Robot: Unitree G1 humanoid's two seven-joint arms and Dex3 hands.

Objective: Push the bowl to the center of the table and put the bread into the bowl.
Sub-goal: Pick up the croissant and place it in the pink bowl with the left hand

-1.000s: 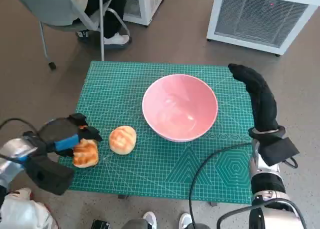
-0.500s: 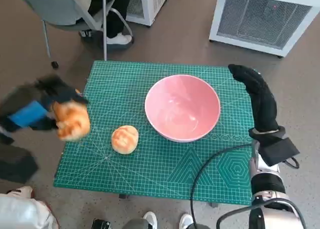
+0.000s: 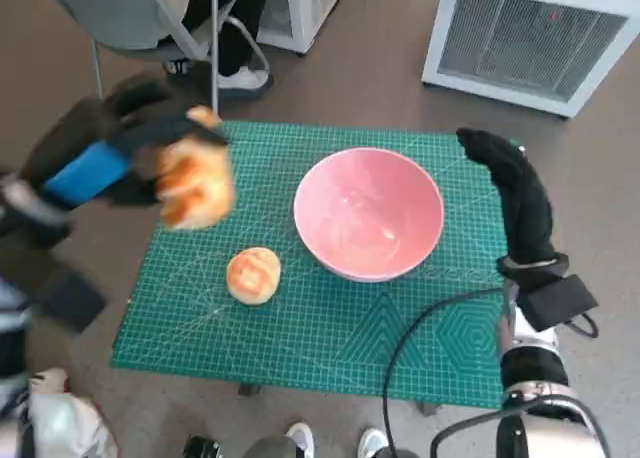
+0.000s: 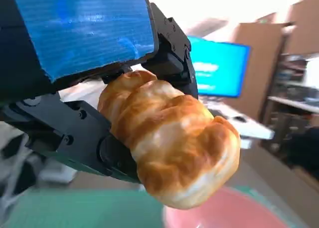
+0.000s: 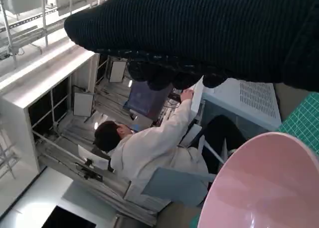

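My left hand [image 3: 110, 158] grips a golden bread roll [image 3: 195, 185] and holds it in the air above the left part of the green mat, blurred by motion. The left wrist view shows that roll [image 4: 169, 143] clamped in the black fingers [image 4: 75, 133], with the pink bowl's rim [image 4: 224, 213] below. The pink bowl [image 3: 368, 213] stands near the middle of the mat, a little to the right. A second round bun [image 3: 253, 275] lies on the mat left of the bowl. My gloved right hand [image 3: 510, 193] hangs to the right of the bowl with nothing in it, fingers curved.
A green cutting mat [image 3: 330, 318] covers the table. A chair and a person's feet [image 3: 230, 78] are beyond the far left corner, a white appliance [image 3: 540, 38] at the far right. A black cable [image 3: 420, 328] runs over the near right mat. A seated person [image 5: 149, 148] shows in the right wrist view.
My left hand has lifted the bread roll off the near left of the mat and carried it up and to the right toward the bowl. The right hand stayed still.
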